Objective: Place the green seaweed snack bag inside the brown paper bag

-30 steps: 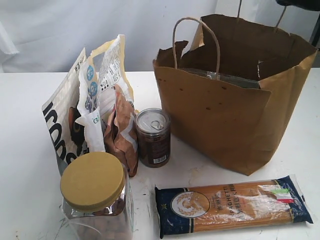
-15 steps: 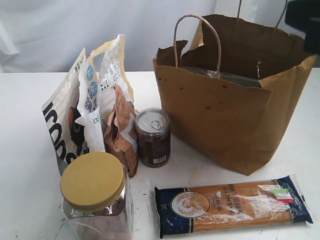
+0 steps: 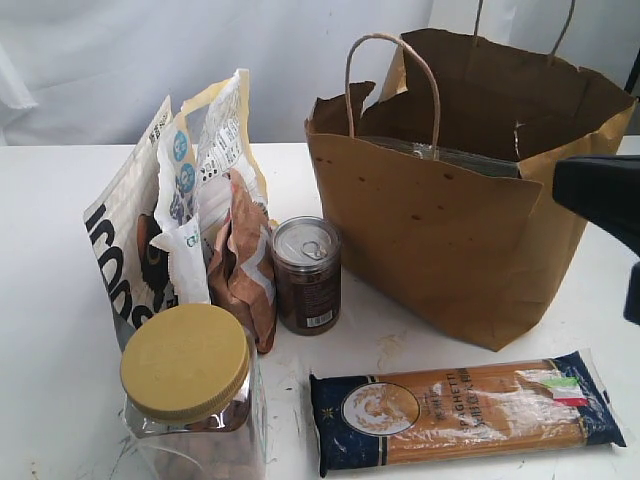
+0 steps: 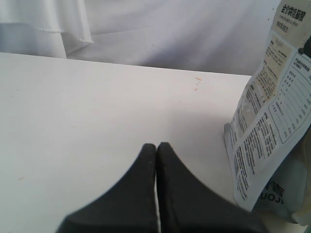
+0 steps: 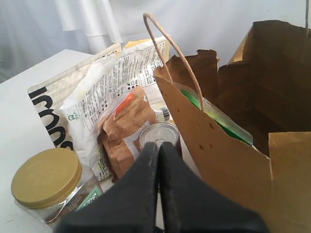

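Green seaweed snack bag [image 5: 216, 118] sits inside the brown paper bag [image 3: 440, 240].
Likely light, floppy, slippery; pinch its sealed top edge. Right gripper [image 5: 159, 145] beside the bag and left gripper [image 4: 156, 145] over bare worktop [image 4: 73, 107]: jaws together, empty.

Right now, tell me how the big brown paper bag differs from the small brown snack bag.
Size: the brown paper bag is far larger than the brown snack bag. Pose: the paper bag stands open by itself; the snack bag rests against the white pouch. Surface: the paper bag is plain kraft with loop handles; the snack bag is crinkled with white markings. Both are brown and sit on the table.
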`<state>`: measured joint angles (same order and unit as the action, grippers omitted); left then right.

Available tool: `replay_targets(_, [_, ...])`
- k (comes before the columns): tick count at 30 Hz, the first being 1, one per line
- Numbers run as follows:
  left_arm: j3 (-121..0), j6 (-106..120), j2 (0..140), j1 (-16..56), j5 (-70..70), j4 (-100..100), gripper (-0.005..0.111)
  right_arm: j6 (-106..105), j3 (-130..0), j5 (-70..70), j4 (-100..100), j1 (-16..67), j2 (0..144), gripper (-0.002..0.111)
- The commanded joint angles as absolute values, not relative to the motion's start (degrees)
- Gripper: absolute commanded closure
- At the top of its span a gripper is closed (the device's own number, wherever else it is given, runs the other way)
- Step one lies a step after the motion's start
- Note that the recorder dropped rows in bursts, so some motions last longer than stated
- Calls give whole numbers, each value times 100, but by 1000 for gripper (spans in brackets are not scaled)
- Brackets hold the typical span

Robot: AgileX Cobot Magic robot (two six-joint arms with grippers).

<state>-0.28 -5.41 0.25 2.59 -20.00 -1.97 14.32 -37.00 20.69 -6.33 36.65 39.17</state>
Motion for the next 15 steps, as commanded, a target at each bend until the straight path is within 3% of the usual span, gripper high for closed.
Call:
replay_targets(1, [0,-549,0,290,-1947,-211,107,1471,-3646,2277,-608,3698,3878,108])
replay_targets(15, [0,-549,0,290,-1947,-211,107,1776,-3646,2427,-895,3698,3866,108])
